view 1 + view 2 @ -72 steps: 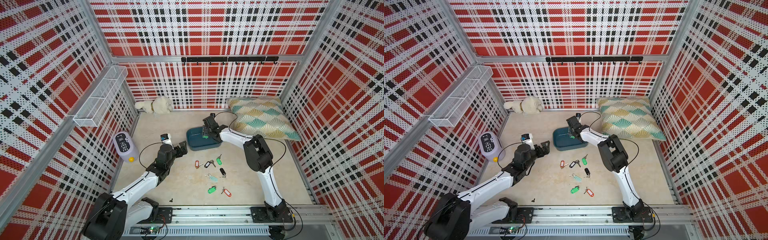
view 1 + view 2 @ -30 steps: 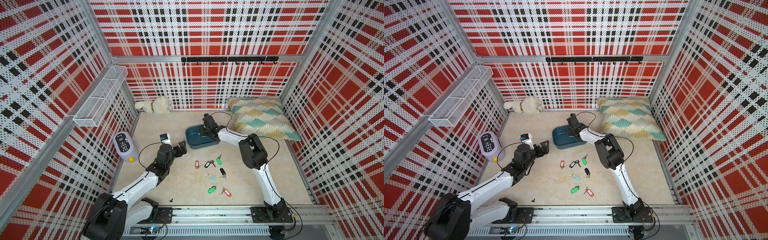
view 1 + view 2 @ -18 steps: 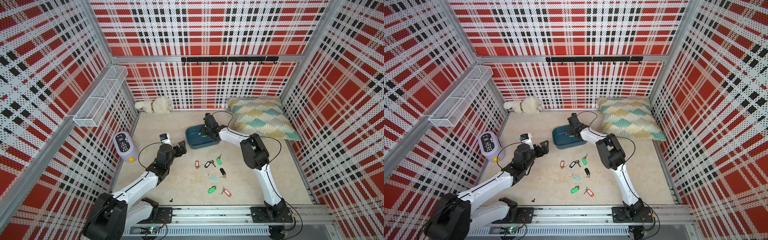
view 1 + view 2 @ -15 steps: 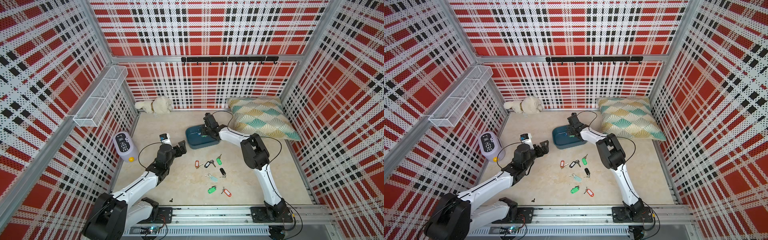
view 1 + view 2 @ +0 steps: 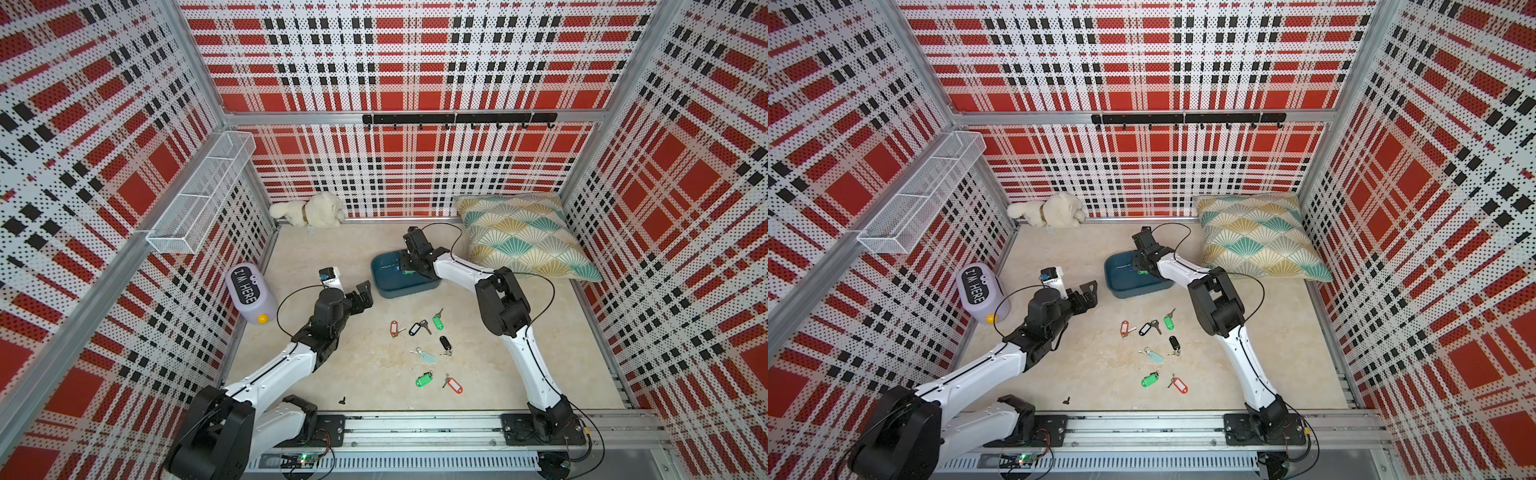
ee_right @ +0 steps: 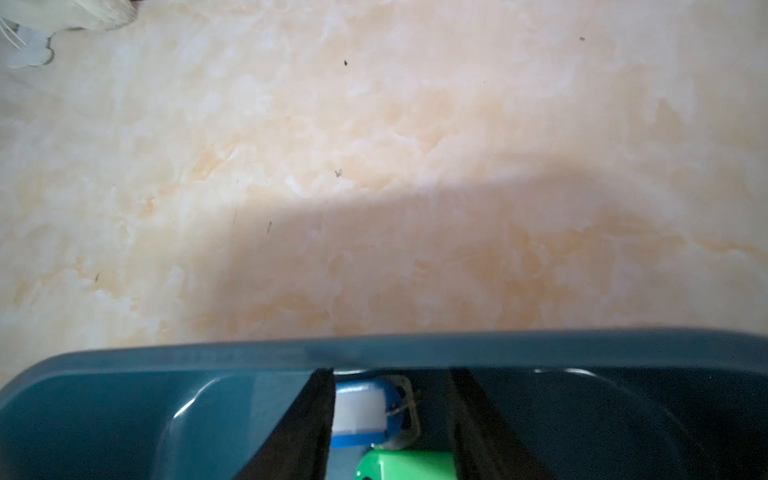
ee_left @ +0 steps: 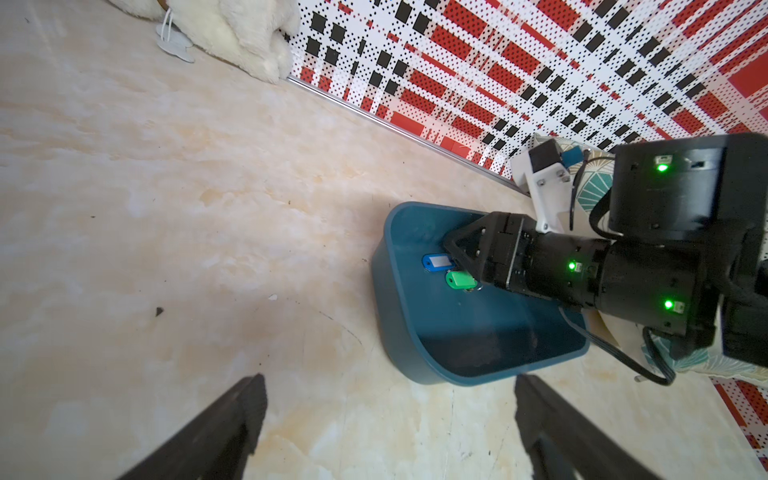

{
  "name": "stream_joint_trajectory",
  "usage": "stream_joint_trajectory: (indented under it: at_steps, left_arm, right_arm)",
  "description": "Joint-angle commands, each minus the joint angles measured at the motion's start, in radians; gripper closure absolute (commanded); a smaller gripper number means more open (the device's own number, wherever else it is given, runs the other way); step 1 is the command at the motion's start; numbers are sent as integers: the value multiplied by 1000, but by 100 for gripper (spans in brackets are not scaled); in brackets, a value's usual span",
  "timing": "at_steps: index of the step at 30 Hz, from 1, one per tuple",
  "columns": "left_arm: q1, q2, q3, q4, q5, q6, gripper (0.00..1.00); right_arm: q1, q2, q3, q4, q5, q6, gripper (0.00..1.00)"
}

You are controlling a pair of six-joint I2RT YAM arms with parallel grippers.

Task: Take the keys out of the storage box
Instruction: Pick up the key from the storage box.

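Note:
The dark teal storage box [image 5: 386, 286] [image 5: 1121, 286] sits mid-floor. My right gripper [image 5: 405, 268] [image 5: 1136, 266] reaches down into it, jaws apart. Between its fingers lie a blue-tagged key [image 6: 359, 411] [image 7: 436, 262] and a green-tagged key [image 6: 407, 465] [image 7: 459, 280], neither clamped. Several keys lie on the floor in front of the box: an orange tag [image 5: 394, 328], black tag [image 5: 415, 328], green tag [image 5: 437, 322] and others nearer the rail. My left gripper [image 5: 365, 296] [image 7: 388, 380] hangs open just left of the box, holding nothing.
A patterned pillow [image 5: 523, 237] lies right of the box, against the wall. A white plush toy [image 5: 311, 214] lies at the back wall. The lavender "I'M HERE" container [image 5: 249, 293] stands by the left wall under a white wire basket [image 5: 199, 199].
My right gripper has stayed inside the box and shifted slightly, and its jaws have partly closed. The left arm and the keys on the floor have not moved.

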Motion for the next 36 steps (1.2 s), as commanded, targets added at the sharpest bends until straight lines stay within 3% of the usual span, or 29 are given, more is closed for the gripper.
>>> stream_joint_trajectory:
  at_steps: [1,4,11,18,24,36]
  left_arm:
    - [7,-10,6,-9,-16,16,1]
    - [8,-10,6,-9,-19,16,1]
    - [9,-12,6,-10,-23,16,1]
    - [9,-11,7,-10,-22,14,1]
    - [10,-11,7,-10,-23,15,1]
    - [10,-17,4,-12,-23,13,1]
  right_arm:
    - [-1,24,23,-27,4,6,51]
    - [-1,39,45,-44,5,5,55]
    - [-1,54,70,-63,19,7,78]
    - [-1,27,70,-64,31,-4,93]
    - [-1,4,61,-68,31,-10,100]
    - [-1,-92,-12,-38,23,-13,100]
